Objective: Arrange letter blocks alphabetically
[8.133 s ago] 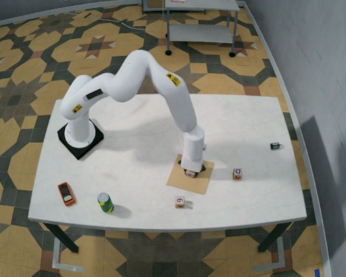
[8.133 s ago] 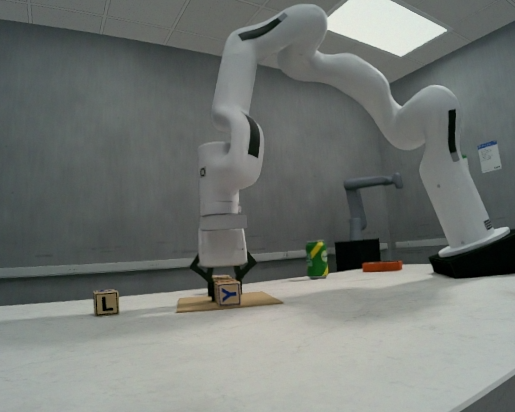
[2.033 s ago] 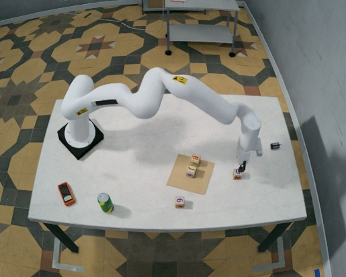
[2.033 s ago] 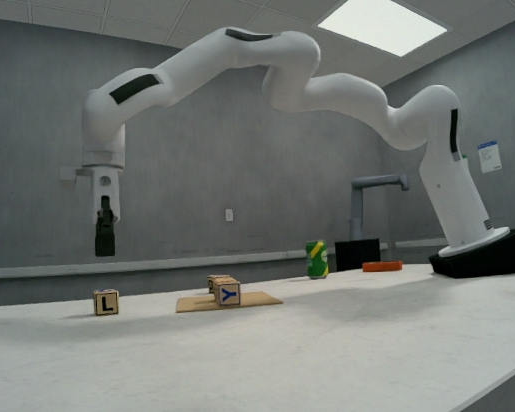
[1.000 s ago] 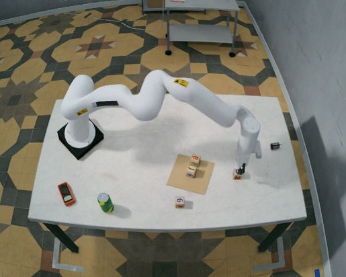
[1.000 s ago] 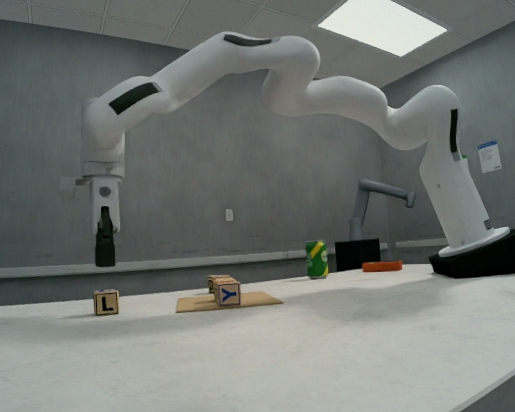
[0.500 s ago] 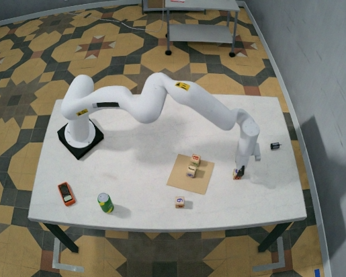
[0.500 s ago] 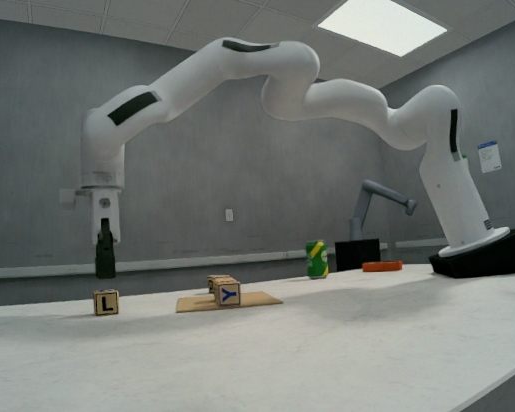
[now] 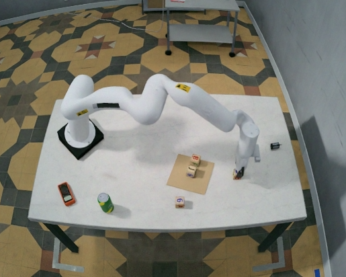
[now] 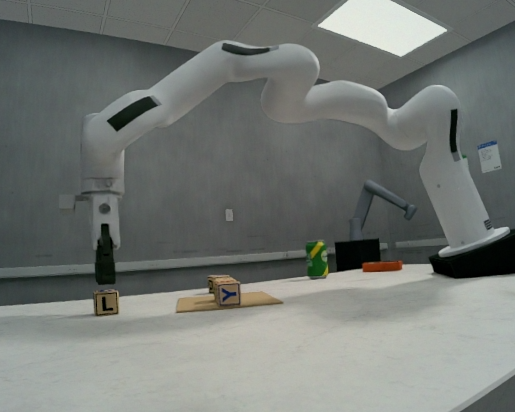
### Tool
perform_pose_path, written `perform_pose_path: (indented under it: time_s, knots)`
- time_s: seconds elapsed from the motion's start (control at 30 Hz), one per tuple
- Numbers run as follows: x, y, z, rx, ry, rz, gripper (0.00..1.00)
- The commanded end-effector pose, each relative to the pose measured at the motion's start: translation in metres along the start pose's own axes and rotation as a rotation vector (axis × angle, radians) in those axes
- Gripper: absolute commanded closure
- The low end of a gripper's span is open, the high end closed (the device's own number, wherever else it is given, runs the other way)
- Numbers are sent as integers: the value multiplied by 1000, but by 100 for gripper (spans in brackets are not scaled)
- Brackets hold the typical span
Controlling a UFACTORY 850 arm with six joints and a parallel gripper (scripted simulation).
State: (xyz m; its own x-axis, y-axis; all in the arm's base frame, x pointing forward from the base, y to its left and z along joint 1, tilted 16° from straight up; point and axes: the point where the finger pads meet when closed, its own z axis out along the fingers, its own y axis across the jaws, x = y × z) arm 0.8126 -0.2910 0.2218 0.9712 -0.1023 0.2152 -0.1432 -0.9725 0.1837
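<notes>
A brown mat point(image 9: 191, 173) lies on the white table, and it also shows in the exterior view point(image 10: 229, 301). Two wooden letter blocks stand on it: one at the far edge point(image 9: 195, 159), whose side shows a blue Y point(image 10: 227, 292), and one nearer the middle. A third block point(image 9: 236, 173) sits off the mat to the right, its side showing an L point(image 10: 106, 302). My gripper point(image 10: 105, 272) is open and empty, just above this block; it also shows in the top view point(image 9: 240, 172). A fourth block point(image 9: 179, 202) with a 9 lies off the mat near the front edge.
A green can point(image 9: 105, 203) and an orange device point(image 9: 66, 193) stand at the front left. A small dark object point(image 9: 275, 146) lies at the right edge. The arm's black base point(image 9: 80, 138) is at the left. A metal cart point(image 9: 201, 23) stands beyond the table.
</notes>
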Motion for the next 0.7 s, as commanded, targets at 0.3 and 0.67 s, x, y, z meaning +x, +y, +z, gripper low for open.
perform_pose_path:
  time_s: [0.3,0.67]
  knots:
    - [1,0,-1,0,3,0,13]
    - [1,0,2,0,3,0,13]
